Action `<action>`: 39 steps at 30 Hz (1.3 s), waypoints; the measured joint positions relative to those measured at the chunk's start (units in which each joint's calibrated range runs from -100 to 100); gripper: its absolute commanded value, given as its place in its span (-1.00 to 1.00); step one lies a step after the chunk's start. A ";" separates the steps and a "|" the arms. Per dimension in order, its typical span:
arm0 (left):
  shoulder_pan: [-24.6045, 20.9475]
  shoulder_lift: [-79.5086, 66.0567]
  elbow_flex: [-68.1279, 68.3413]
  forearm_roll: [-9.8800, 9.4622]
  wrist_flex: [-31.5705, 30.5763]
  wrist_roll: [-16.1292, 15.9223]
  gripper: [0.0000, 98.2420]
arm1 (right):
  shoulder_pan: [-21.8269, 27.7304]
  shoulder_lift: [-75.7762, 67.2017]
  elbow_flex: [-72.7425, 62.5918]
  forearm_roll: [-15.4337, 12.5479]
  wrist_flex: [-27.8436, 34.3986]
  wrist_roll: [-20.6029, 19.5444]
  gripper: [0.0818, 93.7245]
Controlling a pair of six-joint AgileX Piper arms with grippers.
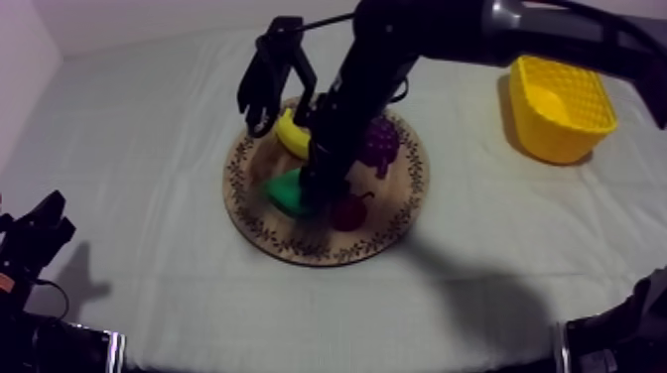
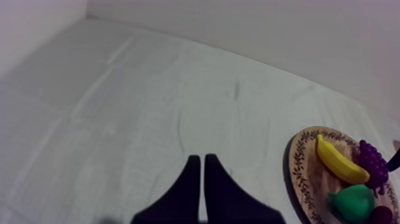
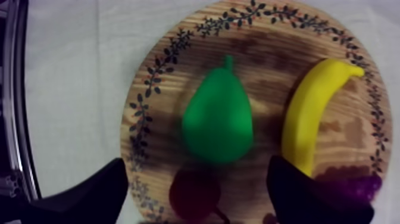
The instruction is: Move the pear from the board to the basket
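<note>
Top view: wooden board [image 1: 298,238] on grey-white cloth [image 1: 139,169]; pale wall [image 1: 129,18] behind.

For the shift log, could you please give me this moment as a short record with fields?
pear: lying on the wooden board, not gripped
right gripper: fingers open, over the pear
left gripper: fingers shut on nothing, apart from the board
also on board: banana, bunch of grapes, small red fruit
yellow basket: at the right arm's side of the table, no fruit seen inside
task step: grasp not yet made
</note>
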 measured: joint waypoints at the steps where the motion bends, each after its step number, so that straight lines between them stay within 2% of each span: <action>1: 0.00 0.00 0.00 0.00 0.00 0.00 -1.00 | -0.08 1.21 -0.82 0.00 0.08 0.00 0.70; 16: 0.00 0.00 0.00 0.00 0.00 0.03 -1.00 | -0.56 14.35 -7.78 0.46 -2.83 -0.51 0.61; 19: 0.00 0.00 0.00 0.00 0.00 0.03 -1.00 | -0.22 16.47 -9.25 0.63 -3.27 -0.70 0.39; 24: 0.00 0.00 0.00 0.00 0.00 0.03 -1.00 | 0.14 17.23 -9.14 0.58 -3.74 0.06 -0.29; 26: 0.00 0.00 0.00 0.00 0.00 0.03 -1.00 | 0.29 16.91 -8.51 0.51 -4.12 0.25 -0.48; 30: 0.00 0.00 0.00 0.00 0.00 0.03 -1.00 | 0.82 14.63 -6.47 0.66 -4.00 0.51 -0.56; 34: 0.00 0.00 0.00 0.00 0.00 0.03 -1.00 | 1.95 9.92 -3.12 0.66 -2.47 0.89 -0.57; 39: 0.00 0.00 0.00 0.00 0.00 0.03 -1.00 | 5.87 -1.01 2.19 -0.21 -1.03 2.09 -0.55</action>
